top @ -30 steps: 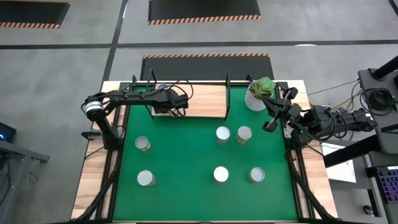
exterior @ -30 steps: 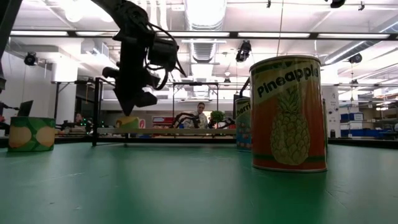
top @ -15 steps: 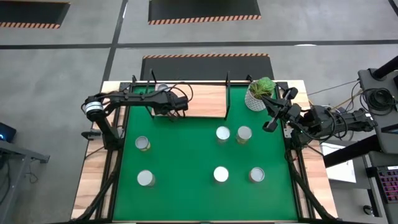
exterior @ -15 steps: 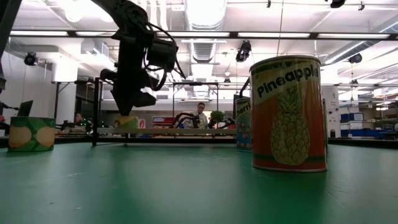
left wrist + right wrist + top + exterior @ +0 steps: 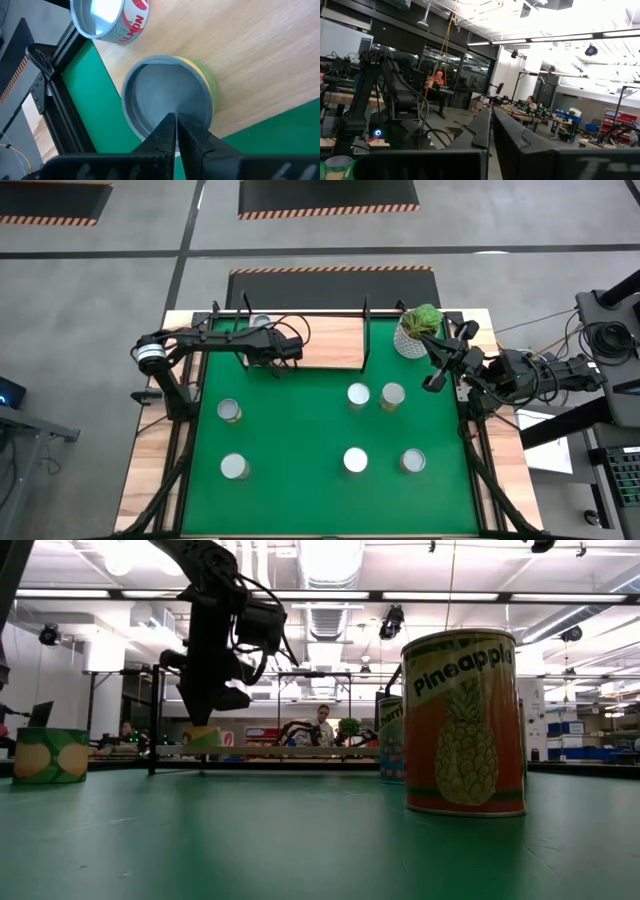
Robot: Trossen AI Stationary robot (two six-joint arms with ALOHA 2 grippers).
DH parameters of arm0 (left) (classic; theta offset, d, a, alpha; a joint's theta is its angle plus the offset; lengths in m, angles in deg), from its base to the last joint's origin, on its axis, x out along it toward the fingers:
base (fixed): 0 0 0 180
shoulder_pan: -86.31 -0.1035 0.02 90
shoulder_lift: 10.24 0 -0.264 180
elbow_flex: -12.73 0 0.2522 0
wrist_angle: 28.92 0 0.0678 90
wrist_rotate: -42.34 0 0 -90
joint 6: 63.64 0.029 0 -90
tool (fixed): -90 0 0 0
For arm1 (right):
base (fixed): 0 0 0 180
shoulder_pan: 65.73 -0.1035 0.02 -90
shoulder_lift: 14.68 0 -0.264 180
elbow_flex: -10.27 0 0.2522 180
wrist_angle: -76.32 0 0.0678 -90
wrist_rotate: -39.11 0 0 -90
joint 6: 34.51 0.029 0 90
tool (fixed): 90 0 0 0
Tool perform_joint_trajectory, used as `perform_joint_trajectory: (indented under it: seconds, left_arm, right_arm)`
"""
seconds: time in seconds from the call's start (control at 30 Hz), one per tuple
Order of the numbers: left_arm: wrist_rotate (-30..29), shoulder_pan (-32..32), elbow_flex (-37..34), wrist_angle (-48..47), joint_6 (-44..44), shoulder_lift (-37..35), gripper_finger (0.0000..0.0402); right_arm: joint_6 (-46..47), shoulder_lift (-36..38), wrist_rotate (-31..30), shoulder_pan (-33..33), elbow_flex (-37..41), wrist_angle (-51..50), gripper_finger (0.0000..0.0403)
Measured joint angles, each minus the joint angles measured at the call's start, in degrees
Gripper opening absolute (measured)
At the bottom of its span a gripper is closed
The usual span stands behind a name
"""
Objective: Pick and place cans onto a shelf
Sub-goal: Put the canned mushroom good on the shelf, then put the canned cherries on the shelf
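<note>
My left gripper (image 5: 266, 351) is shut and points down over the left end of the light-wood shelf (image 5: 325, 345). Its fingertips (image 5: 175, 120) stand over the round top of a yellow-green can (image 5: 167, 97) that stands upright on the shelf board; the can also shows in the low view (image 5: 204, 737). A second can with a red-lettered label (image 5: 107, 17) stands on the board behind it (image 5: 262, 322). Several cans stand on the green mat (image 5: 300, 430). My right gripper (image 5: 440, 365) is shut and empty at the table's right edge. My left gripper points down at the top of the yellow-green can (image 5: 150, 95) with shut fingers. I cannot tell whether the fingertips touch the top or stand just above it. The can stands upright on the shelf board.
A white pot with a green plant (image 5: 418, 330) stands at the far right, beside my right gripper. On the mat stand two cans at the left (image 5: 229, 411), two in the middle (image 5: 358, 395) and two near the front (image 5: 355, 461). A pineapple can (image 5: 465, 720) stands close to the low camera.
My left gripper has shifted a little toward the table's left over the shelf's left end and stays shut. The cans have not moved.
</note>
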Motion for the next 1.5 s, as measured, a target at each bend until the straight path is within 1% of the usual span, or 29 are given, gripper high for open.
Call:
perform_joint_trajectory:
  seconds: [0.17,0.33,0.47,0.57,0.67,0.77,0.83,0.9,0.97,1.03,1.13,1.23,1.37,1.5]
  left_arm:
    - [-4.4,3.3,0.0,0.0,-1.4,-1.4,0.0]
    - [-8.4,10.3,0.0,0.2,-1.1,-5.1,0.0]
    - [-8.9,16.4,0.0,2.2,2.2,-9.1,0.0]
    - [-8.8,22.0,0.0,7.2,9.7,-12.0,0.0]
    - [-8.0,28.1,-1.3,16.5,22.5,-14.7,0.0]
    - [-2.8,33.4,-4.8,29.0,36.3,-17.5,0.0]
    - [2.6,35.6,-8.2,38.1,42.7,-19.7,0.0]
    - [7.5,36.7,-11.7,45.9,46.4,-21.8,0.0]
    - [9.3,37.3,-15.3,49.9,47.9,-24.0,0.0]
    - [8.5,37.3,-18.3,51.4,48.0,-26.3,0.0]
    - [4.2,36.8,-21.8,52.0,47.9,-29.7,0.0]
    - [0.8,36.8,-24.2,52.0,47.9,-33.6,0.0]
    - [0.1,36.9,-26.5,51.3,47.9,-39.1,0.0]
    - [-0.1,36.9,-28.6,50.2,47.5,-44.3,0.0]
  right_arm:
    - [0.1,0.0,0.0,0.0,0.0,0.0,0.0011]
    - [1.8,0.0,0.0,0.0,-0.2,0.1,0.0011]
    - [4.6,-0.2,0.8,0.0,-1.2,-0.6,0.0011]
    - [6.7,-1.1,4.6,0.0,-1.5,-0.7,0.0011]
    - [9.1,-2.7,11.0,0.0,-2.0,-0.7,0.0011]
    - [11.5,-4.9,15.1,0.0,-3.2,-0.8,0.0011]
    - [13.0,-6.5,15.6,-0.3,-4.7,-1.5,0.0011]
    - [14.0,-8.3,15.6,-1.0,-6.3,-3.7,0.0011]
    - [14.6,-10.4,15.6,-1.7,-8.1,-5.8,0.0011]
    - [15.7,-12.6,15.6,-2.3,-10.2,-7.6,0.0011]
    - [17.9,-16.7,15.4,-2.6,-13.7,-11.5,0.0011]
    - [20.4,-20.5,15.0,-2.6,-19.2,-14.8,0.0011]
    - [24.4,-26.7,15.1,-2.6,-27.4,-24.4,0.0011]
    - [31.7,-32.8,15.1,-2.6,-37.6,-39.3,0.0011]
